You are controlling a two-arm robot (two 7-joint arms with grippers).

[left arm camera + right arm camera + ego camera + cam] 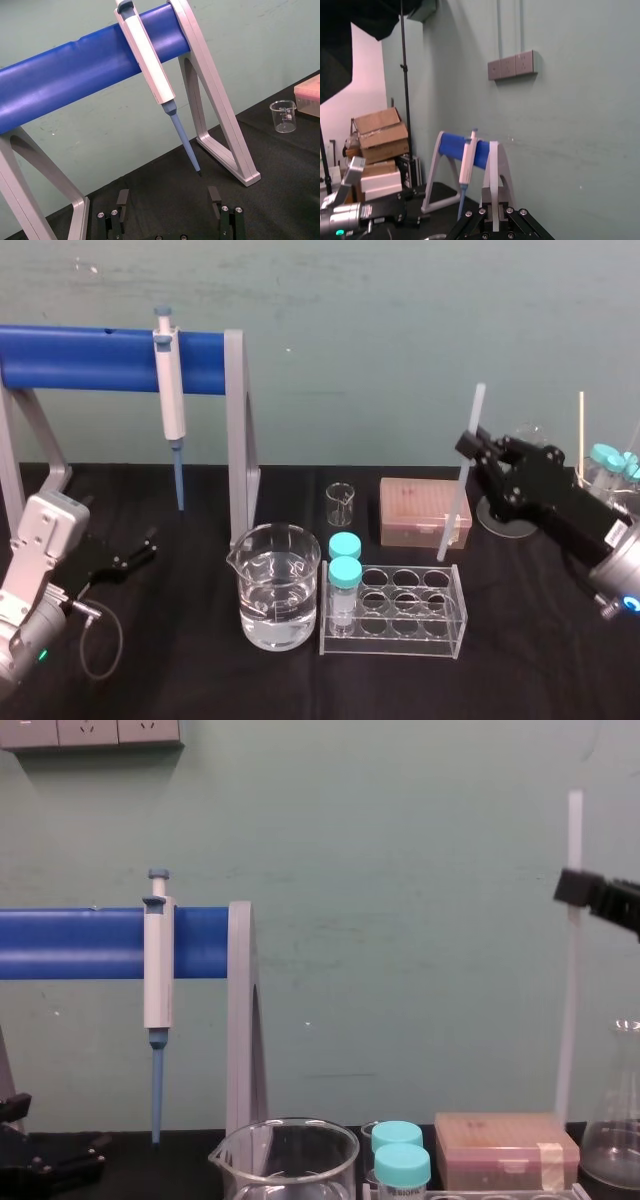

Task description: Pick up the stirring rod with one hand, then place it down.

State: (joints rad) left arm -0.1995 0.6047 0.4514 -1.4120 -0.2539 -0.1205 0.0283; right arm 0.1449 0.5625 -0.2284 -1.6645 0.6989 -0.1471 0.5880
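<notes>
**Rod up in the right gripper, held high on its length**

At the lower middle of the head view, nearest the camera, stand a beaker (279,585) of water and a clear tube rack (400,642) with two teal-capped tubes. At the lower left the left gripper (148,546) rests low by the black table. Its wrist view shows its fingers (122,200) spread wide apart with nothing between them.

Farther back, right of centre, the right gripper (474,445) is closed on the stirring rod (455,510). The rod stands nearly upright, leaning slightly, and is pinched in its upper third. A short stub shows above the fingers and a long length hangs below. Its lower end sits over the back edge of the rack and in front of the brown box (425,510). It looks clear of the table, though that is hard to tell for certain.

The rod looks light, stiff and smooth, so it would probably slide in a loose pinch or snap under a hard one or a knock. With the grip this high, the long lower part will swing widely when the wrist turns. Laying it down calls for a slow tilt, well away from the beaker and rack.

Against the far wall, upper left, a pipette (170,390) hangs on a blue-barred stand (90,358).
</notes>
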